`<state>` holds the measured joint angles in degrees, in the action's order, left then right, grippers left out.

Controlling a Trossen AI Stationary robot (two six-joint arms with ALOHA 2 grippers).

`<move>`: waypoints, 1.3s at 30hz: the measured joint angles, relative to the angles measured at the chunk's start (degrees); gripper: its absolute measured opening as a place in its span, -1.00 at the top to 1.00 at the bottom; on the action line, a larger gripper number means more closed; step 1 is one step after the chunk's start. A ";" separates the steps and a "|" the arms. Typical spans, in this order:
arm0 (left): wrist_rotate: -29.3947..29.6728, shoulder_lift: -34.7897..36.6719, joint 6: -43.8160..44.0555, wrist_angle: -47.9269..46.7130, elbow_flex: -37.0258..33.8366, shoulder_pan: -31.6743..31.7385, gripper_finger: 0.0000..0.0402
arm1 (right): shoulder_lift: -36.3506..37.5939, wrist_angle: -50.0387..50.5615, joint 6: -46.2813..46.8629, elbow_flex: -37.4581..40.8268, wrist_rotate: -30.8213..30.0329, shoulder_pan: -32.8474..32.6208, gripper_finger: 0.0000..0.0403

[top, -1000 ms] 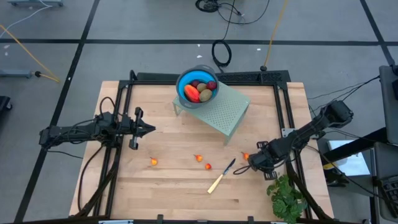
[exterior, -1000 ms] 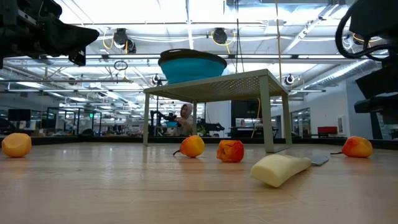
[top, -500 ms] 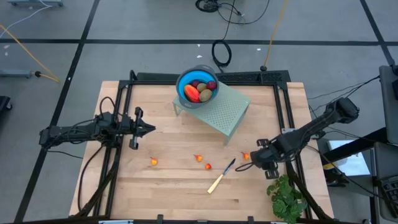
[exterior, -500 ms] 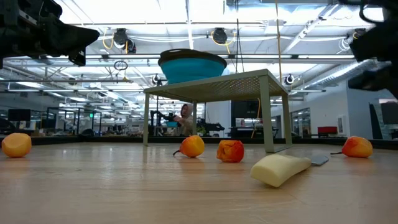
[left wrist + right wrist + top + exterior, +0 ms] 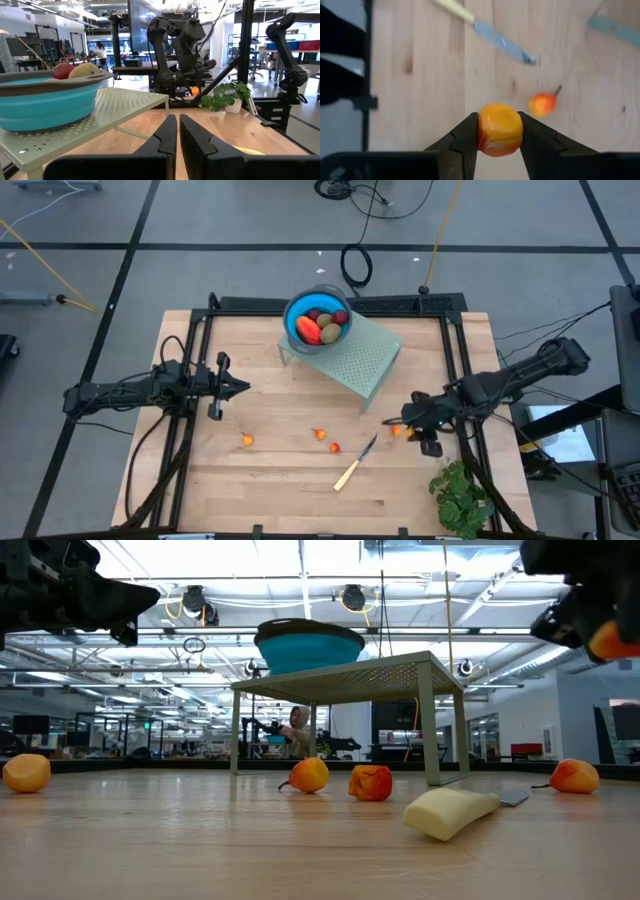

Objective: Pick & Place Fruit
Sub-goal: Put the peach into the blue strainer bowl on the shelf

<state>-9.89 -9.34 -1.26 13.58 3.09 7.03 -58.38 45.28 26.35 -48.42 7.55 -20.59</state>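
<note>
Fruit already fills much of the blue bowl [image 5: 317, 318], which sits on the far left corner of the pale green perforated stand [image 5: 350, 358] at the far middle of the wooden table [image 5: 280, 490]: a longer red-orange piece [image 5: 308, 330], dark red balls and brownish-green ovals lie inside it. The right gripper [image 5: 410, 420] hangs above the right part of the table, lifted clear of the wood, its fingers [image 5: 465, 137] clamped on a small orange fruit [image 5: 500, 129], so one more piece looks on its way to the bowl. Left on the table are several tiny orange-red pieces: one near the left side [image 5: 247, 440], two close together near the middle [image 5: 319, 434], and one [image 5: 396, 430] just beside the right gripper, lying below it in the right wrist view. A pale-handled knife [image 5: 355, 463] lies between the middle pair and the right gripper, and a leafy green bunch [image 5: 460, 498] sits at the near right edge; neither looks like part of the job. The left gripper [image 5: 236, 388] waits over the left side of the table, its fingers [image 5: 165, 140] closed on nothing. By my judgement the larger fruit is done and roughly four small pieces remain after this one is delivered
</note>
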 joint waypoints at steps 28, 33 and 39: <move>-0.02 0.02 0.00 0.01 0.00 0.01 0.88 | 9.55 -34.17 1.75 -0.04 -0.24 10.23 0.43; -0.02 0.00 0.00 0.00 0.00 0.02 0.88 | 9.52 -34.13 1.92 -0.04 -0.17 10.46 0.43; -0.02 0.00 0.00 0.00 0.00 0.02 0.88 | 9.52 -34.34 0.22 -0.04 -0.22 10.46 0.43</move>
<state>-9.91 -9.34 -1.26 13.58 3.09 7.04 -48.86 10.94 26.57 -48.47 7.33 -10.13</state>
